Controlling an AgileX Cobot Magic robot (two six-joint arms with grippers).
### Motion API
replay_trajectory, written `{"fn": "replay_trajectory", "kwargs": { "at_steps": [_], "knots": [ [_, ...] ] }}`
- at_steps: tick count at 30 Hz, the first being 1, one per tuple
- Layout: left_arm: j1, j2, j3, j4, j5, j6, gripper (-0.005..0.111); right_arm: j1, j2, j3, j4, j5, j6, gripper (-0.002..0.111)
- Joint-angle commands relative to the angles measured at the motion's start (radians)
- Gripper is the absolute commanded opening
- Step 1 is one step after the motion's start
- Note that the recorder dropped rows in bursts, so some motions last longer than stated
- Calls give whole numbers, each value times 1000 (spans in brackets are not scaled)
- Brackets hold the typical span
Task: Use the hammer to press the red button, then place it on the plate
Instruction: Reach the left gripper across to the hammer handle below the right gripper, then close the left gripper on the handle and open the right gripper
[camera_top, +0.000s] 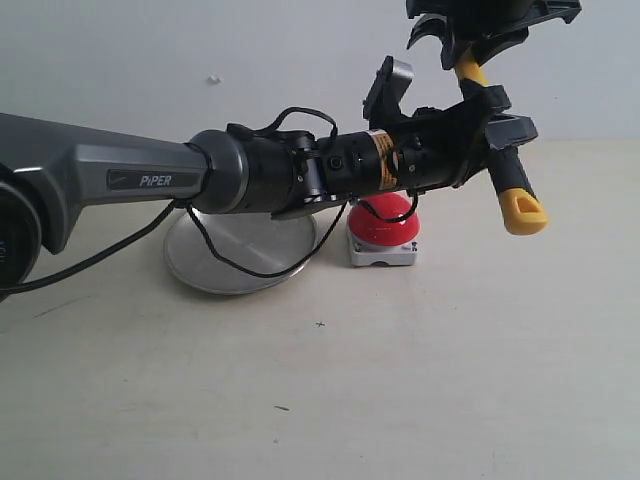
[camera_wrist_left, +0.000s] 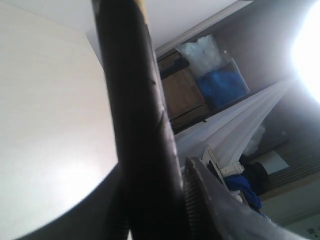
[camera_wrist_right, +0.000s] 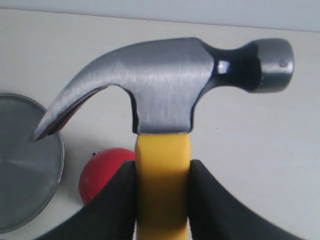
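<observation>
The hammer (camera_top: 514, 186) hangs in the air above and to the right of the red button (camera_top: 386, 224), head up and yellow loop end down. My right gripper (camera_top: 478, 32) comes in from the top and is shut on the yellow neck just under the dark metal head (camera_wrist_right: 165, 85). My left gripper (camera_top: 502, 117) reaches across from the left and is shut on the black part of the handle (camera_wrist_left: 132, 100). The plate (camera_top: 228, 262) lies on the table left of the button, partly hidden behind the left arm. In the right wrist view the red button (camera_wrist_right: 102, 172) and the plate (camera_wrist_right: 25, 160) show below the hammer.
The left arm (camera_top: 150, 180) stretches low over the plate, and its black cable (camera_top: 235, 262) sags in front of it. A pale wall (camera_top: 200, 60) closes the back of the table. Bare tabletop (camera_top: 330, 390) spreads in front of the button and plate.
</observation>
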Motion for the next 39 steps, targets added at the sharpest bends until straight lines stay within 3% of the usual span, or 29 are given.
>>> {"fn": "replay_trajectory", "kwargs": {
  "at_steps": [1,4,6,10,17,18,22,28,31,39],
  "knots": [
    [-3,-8,-5,11,-23,55,0,-1,-16,0,0,4,-2,16],
    [-3,-8,-5,16,-23,64,0,-1,-18,0,0,13,-2,52],
    [-3,-8,-5,27,-23,76,0,-1,-29,0,0,17,10,68],
    [28,-13,-5,82,-23,76,0,-1,-120,0,-3,17,10,69],
    [97,-77,-5,494,90,-52,0,-1,-354,0,-71,17,-21,69],
    [99,-101,-5,633,141,-132,0,-1,-402,0,-73,17,-45,67],
    [99,-153,-5,846,195,-267,0,-1,-489,28,-78,17,-47,48],
    [141,-243,61,869,197,-281,0,-1,-659,227,20,17,-118,0],
    [167,-290,140,869,197,-249,0,-1,-768,391,20,-12,-118,0],
    [206,-392,394,869,263,-128,0,-1,-1138,984,64,-503,-118,0]
  ]
}}
